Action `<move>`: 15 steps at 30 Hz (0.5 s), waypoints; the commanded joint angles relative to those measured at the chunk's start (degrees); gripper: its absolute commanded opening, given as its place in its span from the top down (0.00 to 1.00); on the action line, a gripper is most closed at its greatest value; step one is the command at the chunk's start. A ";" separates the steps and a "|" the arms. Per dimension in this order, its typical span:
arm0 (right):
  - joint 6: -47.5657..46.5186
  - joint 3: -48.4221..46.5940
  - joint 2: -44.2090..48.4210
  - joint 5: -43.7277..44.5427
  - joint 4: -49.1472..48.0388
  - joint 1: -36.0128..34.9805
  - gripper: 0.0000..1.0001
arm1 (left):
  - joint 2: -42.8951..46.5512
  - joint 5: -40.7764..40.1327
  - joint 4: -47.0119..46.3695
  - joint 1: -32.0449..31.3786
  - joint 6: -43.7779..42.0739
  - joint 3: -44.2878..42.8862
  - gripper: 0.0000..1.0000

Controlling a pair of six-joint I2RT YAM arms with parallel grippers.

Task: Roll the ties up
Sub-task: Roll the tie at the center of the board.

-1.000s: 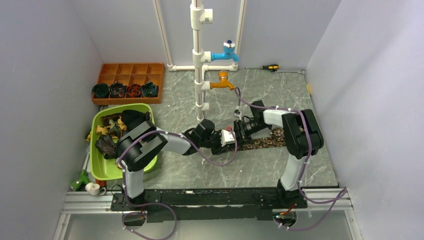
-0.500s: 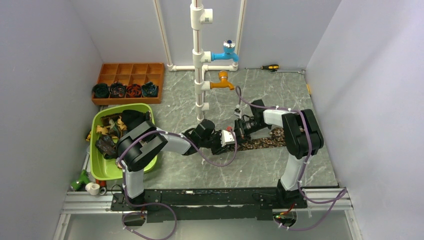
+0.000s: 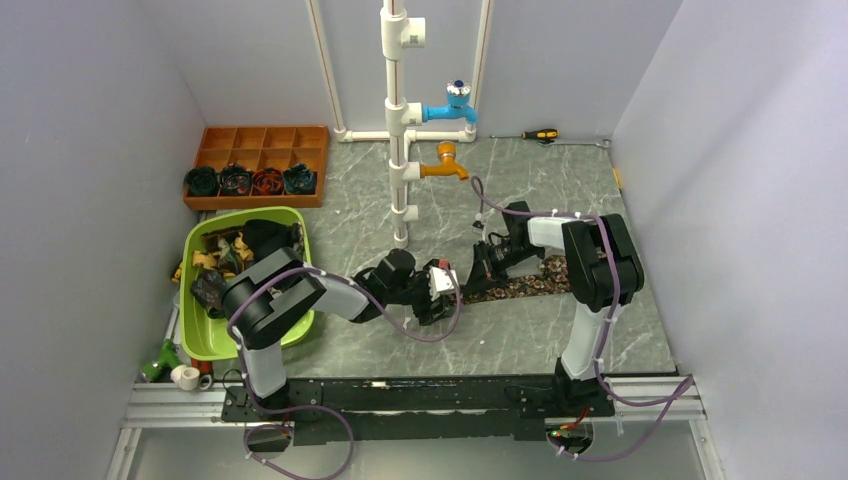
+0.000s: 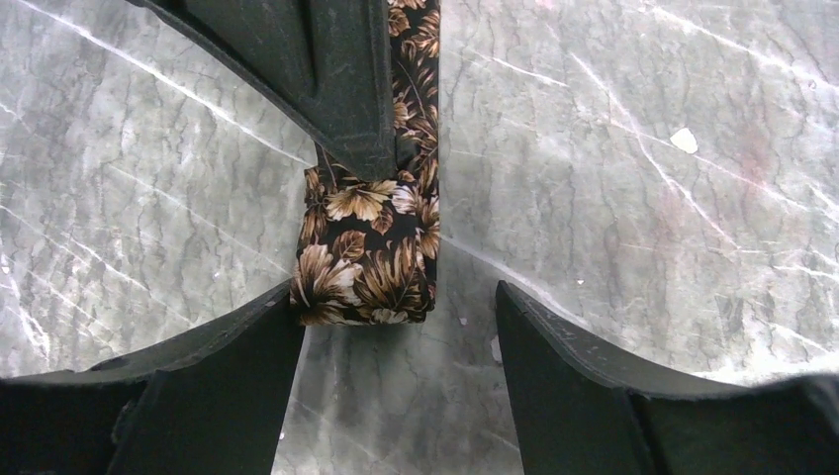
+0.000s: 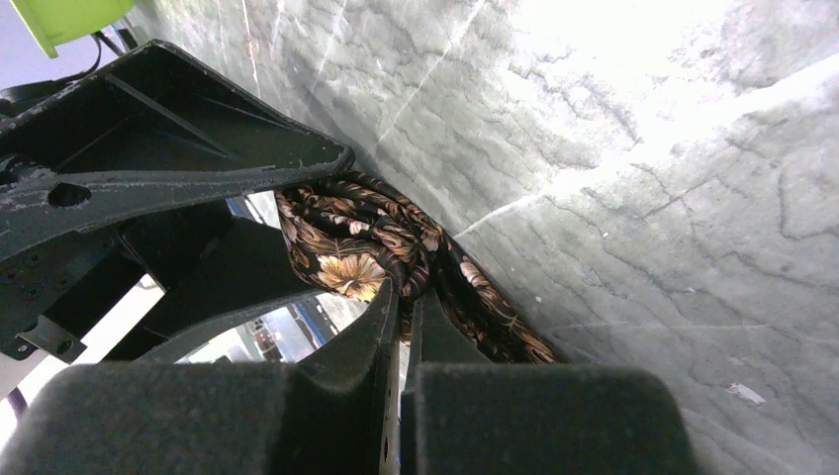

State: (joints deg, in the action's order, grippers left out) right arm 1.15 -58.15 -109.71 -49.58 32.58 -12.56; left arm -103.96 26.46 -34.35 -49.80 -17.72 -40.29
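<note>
Nearest, by the left rail, lie a white pipe fitting (image 3: 186, 377) and a green one (image 3: 162, 358); just beyond them a lime-green bin (image 3: 203, 338) sits at the left edge of the grey marbled table (image 3: 400, 350), holding a heap of loose ties (image 3: 222, 255) in tan and black.

Mid-table the two arms meet over a leaf-print tie (image 4: 368, 267), black with tan and brown leaves; it lies as a flat strip running away to the right, its left end doubled back on itself into a short fold; the left gripper (image 4: 396, 322) is released and spread wide, one finger (image 4: 198, 396) just beside the fold's corner, the other (image 4: 594, 386) apart from it over bare table; the right gripper (image 5: 400, 297) is clenched on the folded end, its two fingers pressed together with the cloth nipped between them.

Farther back on the left stands a brown compartment tray (image 3: 262, 140); four rolled ties (image 3: 236, 180) sit side by side in its front row; at the back centre a white pipe stand (image 3: 396, 100) rises upright, a blue tap (image 3: 455, 103) above an orange tap (image 3: 447, 160), both pointing right; against the far wall lies a screwdriver (image 3: 540, 134) with a yellow-and-black handle.
</note>
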 commanded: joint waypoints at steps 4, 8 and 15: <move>-3.79 1.03 -1.91 8.89 -0.85 -0.48 1.00 | -4.36 -1.63 -5.86 -0.16 5.73 -0.47 0.26; -3.46 2.32 -2.14 8.16 -2.47 -0.70 1.00 | -7.88 -1.57 -6.57 -0.76 6.29 -3.62 0.34; -4.78 0.79 0.42 5.83 0.47 -0.05 0.83 | -6.24 -1.51 -1.87 -1.00 2.81 -2.60 0.75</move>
State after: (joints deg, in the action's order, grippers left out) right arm 0.45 -57.80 -109.82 -50.09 32.23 -12.75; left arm -110.87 26.11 -41.36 -50.46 -12.67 -44.71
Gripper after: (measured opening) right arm 0.098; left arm 0.334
